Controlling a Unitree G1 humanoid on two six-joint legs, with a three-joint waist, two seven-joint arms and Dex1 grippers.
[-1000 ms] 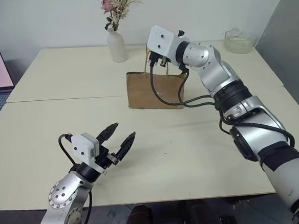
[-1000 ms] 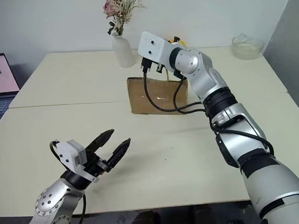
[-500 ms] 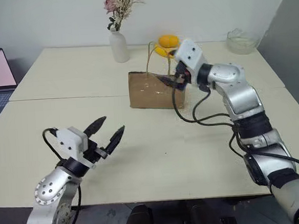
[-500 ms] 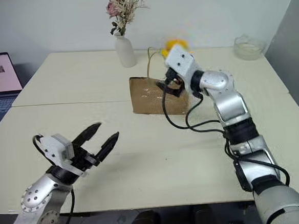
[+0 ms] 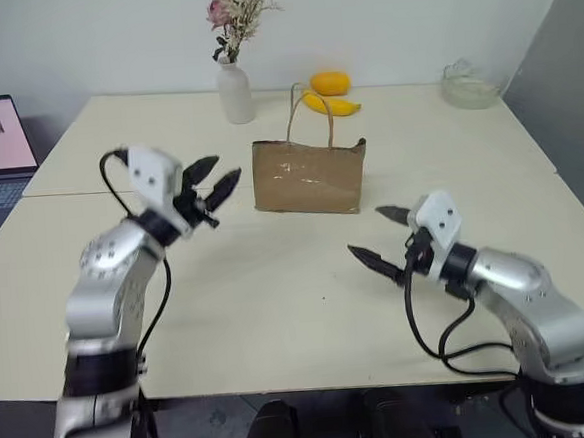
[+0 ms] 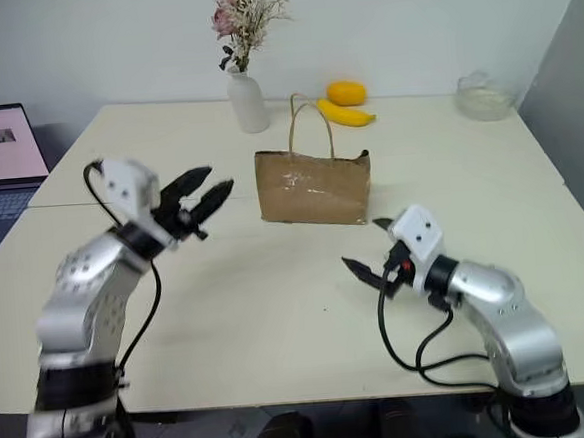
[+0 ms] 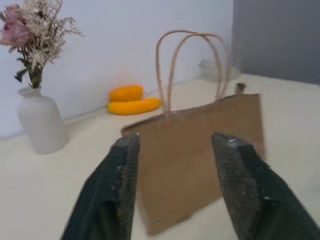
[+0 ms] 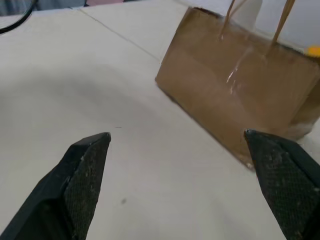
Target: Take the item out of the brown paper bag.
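- Your brown paper bag (image 5: 306,178) stands upright in the middle of the table (image 5: 278,310), with both twine handles (image 5: 310,112) rising above its mouth. The item is not visible; I judge it is inside the bag, but you cannot confirm this from here.
- Your left gripper (image 5: 212,184) hovers just left of the bag, not touching it, with its fingers a little apart and nothing between them. If you push in from this side, the light bag may slide to the right or fall over, because nothing holds it.
- Your right gripper (image 5: 382,238) hangs low on the near right of the bag, apart from it, with the fingers spread very wide and empty. Wide fingers could catch a handle when you reach into the mouth, and then the whole bag lifts together with the arm.
- The mouth of the bag looks narrow. A finger can press the paper wall and close the opening over the item.
- The vase (image 5: 232,91) stands far left of the bag, and the banana (image 5: 330,103) and orange fruit (image 5: 330,81) lie behind it. A pushed bag could hit them.
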